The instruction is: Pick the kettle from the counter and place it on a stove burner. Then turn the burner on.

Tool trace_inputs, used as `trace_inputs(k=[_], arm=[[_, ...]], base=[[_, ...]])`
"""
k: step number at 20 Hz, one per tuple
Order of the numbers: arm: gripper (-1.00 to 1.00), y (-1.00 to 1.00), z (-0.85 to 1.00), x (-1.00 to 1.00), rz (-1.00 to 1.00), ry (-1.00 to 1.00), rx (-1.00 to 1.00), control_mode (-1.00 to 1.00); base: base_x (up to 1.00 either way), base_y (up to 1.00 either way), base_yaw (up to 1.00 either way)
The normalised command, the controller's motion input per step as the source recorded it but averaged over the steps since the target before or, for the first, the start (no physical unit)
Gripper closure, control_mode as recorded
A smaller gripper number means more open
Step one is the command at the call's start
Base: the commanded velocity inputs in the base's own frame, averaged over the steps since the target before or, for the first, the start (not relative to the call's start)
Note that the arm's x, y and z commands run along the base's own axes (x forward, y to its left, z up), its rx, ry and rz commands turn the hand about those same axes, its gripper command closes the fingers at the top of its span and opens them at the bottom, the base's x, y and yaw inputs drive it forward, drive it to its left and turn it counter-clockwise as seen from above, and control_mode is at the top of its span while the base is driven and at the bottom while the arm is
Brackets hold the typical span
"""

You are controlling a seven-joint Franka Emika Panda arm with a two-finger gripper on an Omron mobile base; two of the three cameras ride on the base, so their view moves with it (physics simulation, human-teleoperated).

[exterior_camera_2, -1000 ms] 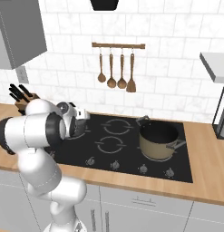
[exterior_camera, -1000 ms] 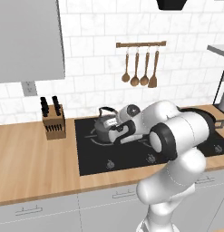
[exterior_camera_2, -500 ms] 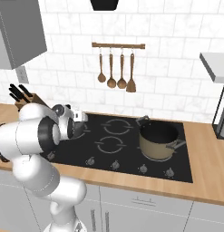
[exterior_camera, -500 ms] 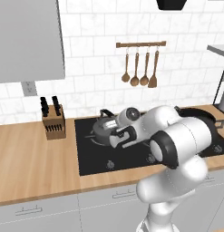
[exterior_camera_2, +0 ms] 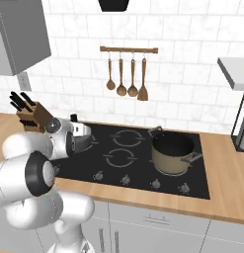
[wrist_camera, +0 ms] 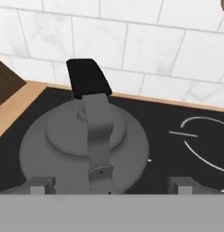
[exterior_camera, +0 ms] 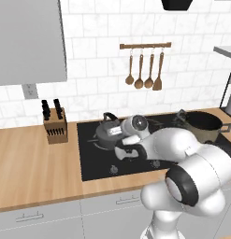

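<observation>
Kettle (wrist_camera: pixel 84 145) sits on the black cooktop (exterior_camera: pixel 96 161), back-left corner, near the knife block (exterior_camera: pixel 55 125). Gripper (wrist_camera: pixel 109 186) spread wide in front of its handle (fingertips apart, gripping nothing); right base view adds the brown pot (exterior_camera_2: pixel 172 154).

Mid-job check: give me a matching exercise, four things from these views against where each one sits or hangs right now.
Things:
1. kettle
2. brown pot
3. knife block
4. wooden utensils

Places:
A. hanging from a rail on the tiled wall
B. on the wooden counter, left of the cooktop
C. on the cooktop's left side, just ahead of the open gripper
D. on the cooktop's right side

Pairs: 1-C, 2-D, 3-B, 4-A
</observation>
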Motion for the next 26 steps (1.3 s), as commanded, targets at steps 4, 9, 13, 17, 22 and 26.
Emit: trace_inputs(k=[4,9,13,17,22,26], arm=[[-1.0,-0.03,0.43,-0.69,-0.06,0.04,0.02,-1.0],[-1.0,0.0,0.1,-0.67,-0.05,0.26,0.0,-1.0],[-1.0,0.0,0.13,-0.39,-0.06,0.4,0.08,-1.0],[-1.0,0.0,0.08,-0.36,-0.11,0.44,0.08,-1.0],[-1.0,0.13,0.0,-0.17,-0.11,0.38,0.02,-1.0],[-1.0,0.31,0.0,0.0,-0.12,0.3,0.0,-1.0]], base=[[0.0,0.0,0.0],[0.0,0.0,0.0],[0.0,0.0,0.0],[0.0,0.0,0.0],[0.0,0.0,0.0],[0.0,0.0,0.0]])
